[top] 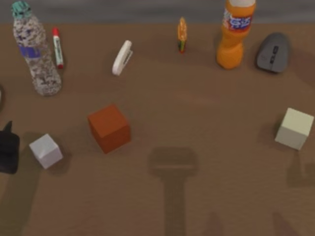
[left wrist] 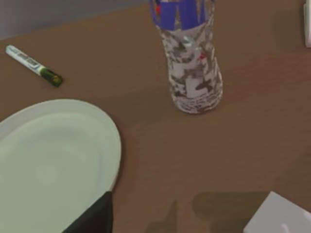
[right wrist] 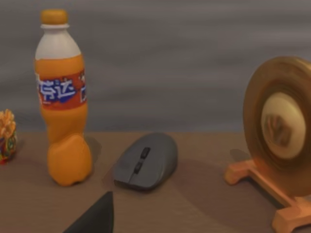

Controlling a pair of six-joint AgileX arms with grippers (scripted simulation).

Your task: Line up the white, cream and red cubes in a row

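The red cube [top: 109, 128] sat left of centre on the table [top: 206, 108]. The cream cube [top: 294, 128] lay well apart at the right edge. The white cube [top: 46, 150] rested near the left edge, beside the left gripper [top: 8, 147], whose opening I could not tell.
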